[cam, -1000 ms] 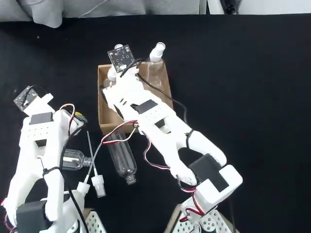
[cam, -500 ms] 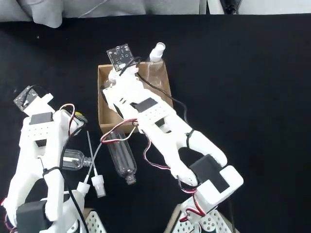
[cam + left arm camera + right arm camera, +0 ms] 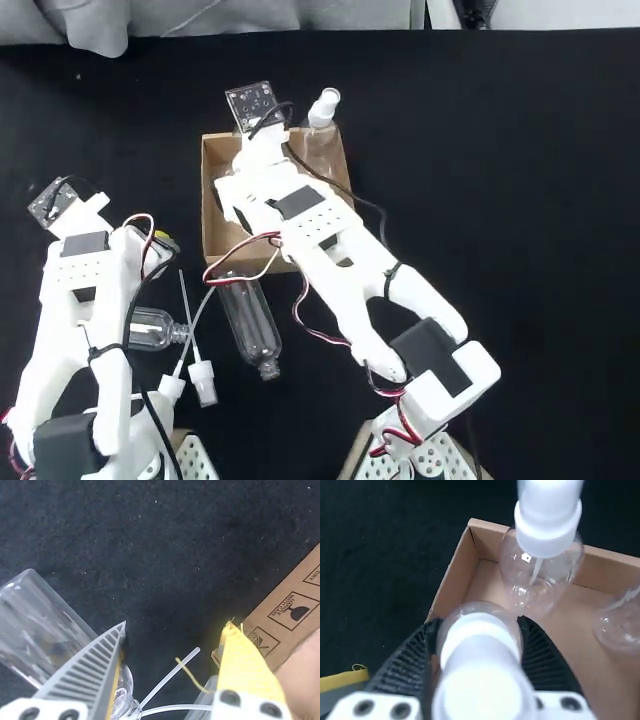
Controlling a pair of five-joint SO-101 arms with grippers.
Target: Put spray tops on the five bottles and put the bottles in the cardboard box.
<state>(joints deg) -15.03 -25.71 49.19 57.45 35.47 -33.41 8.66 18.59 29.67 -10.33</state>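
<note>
My right gripper point(image 3: 477, 625) is shut on a clear bottle with a white spray top point(image 3: 475, 652), held upright over the left side of the cardboard box point(image 3: 454, 572). Inside the box stand another capped bottle point(image 3: 542, 560) and a third clear bottle point(image 3: 620, 615). In the high view the right arm point(image 3: 300, 215) stretches across the box point(image 3: 215, 215). My left gripper point(image 3: 176, 630) hangs open above the black table, beside an uncapped bottle point(image 3: 35, 625) and a spray top's tube point(image 3: 170, 677). A second uncapped bottle point(image 3: 250, 320) lies in front of the box.
Two loose spray tops point(image 3: 203, 380) lie on the table near the left arm's base point(image 3: 60, 440). A capped bottle point(image 3: 322, 108) shows at the box's far edge. A grey cloth point(image 3: 95, 25) lies at the table's far left. The right half of the table is bare black cloth.
The right arm has shifted a little farther over the box, away from its base, with the capped bottle in its gripper. The left arm has stayed still.
</note>
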